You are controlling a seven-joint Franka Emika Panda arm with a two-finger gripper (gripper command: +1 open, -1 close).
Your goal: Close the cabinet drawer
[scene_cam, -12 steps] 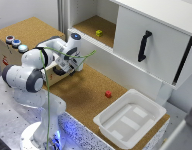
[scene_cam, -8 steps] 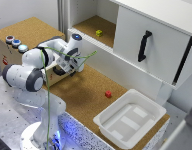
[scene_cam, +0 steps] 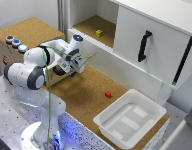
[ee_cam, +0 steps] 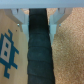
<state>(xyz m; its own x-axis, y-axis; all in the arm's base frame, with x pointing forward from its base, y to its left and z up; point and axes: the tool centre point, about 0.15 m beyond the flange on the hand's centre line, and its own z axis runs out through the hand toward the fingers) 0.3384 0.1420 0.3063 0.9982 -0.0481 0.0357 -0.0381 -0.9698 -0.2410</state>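
Across the cork-topped table (scene_cam: 86, 97) stands the white cabinet (scene_cam: 146, 30), its drawer (scene_cam: 152, 44) at the exterior view's right, black handle (scene_cam: 143, 46) facing us. White tub (scene_cam: 130, 120) near the front edge. Claw (scene_cam: 72, 67) low over the cork, partly open. Red cube (scene_cam: 108, 93), tiny.

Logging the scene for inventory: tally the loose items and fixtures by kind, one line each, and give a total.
Small blocks: 2, a red block on the cork floor, a yellow-green block in the open compartment
White tubs: 1
Black cabinet handles: 1
Round buttons on the box: 3
Total: 7
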